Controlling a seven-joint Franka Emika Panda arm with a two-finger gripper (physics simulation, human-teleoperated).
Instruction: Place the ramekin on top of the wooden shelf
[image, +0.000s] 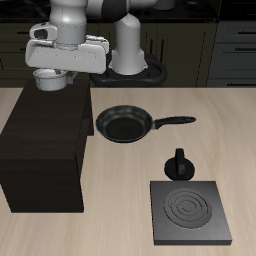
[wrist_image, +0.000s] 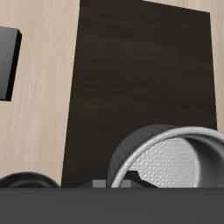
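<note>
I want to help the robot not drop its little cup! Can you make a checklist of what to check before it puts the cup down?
1. Ramekin held in the gripper: ok, it hangs beneath the hand.
2. Ramekin above the wooden shelf: ok, the wrist view shows the shelf top below it.
3. Shelf top free of things: ok.
4. Ramekin upright: ok, its opening faces up.
5. Frying pan clear of the path: ok, it lies beside the shelf.
6. Height left above the top: cannot tell.
</note>
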